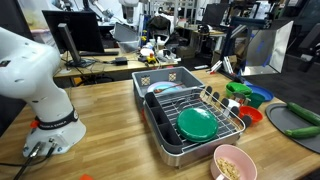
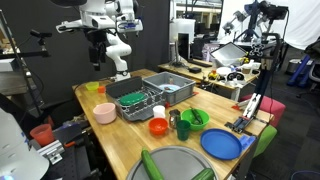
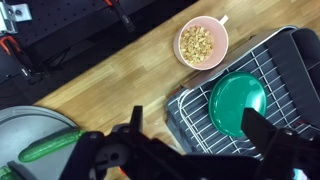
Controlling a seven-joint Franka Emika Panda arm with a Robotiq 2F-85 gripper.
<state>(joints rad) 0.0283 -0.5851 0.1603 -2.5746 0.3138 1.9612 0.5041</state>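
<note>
Pincer [image 3: 192, 132] hovers released (jaws wide) high up, off to the side of green plate [image 3: 237, 102] on wire rack [image 3: 283, 62]. Advisable: move sideways over the plate first, then descend vertically, straddling its rim.

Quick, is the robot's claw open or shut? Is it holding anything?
Gripper: open, holding nothing, up in the air above the wooden table.
</note>
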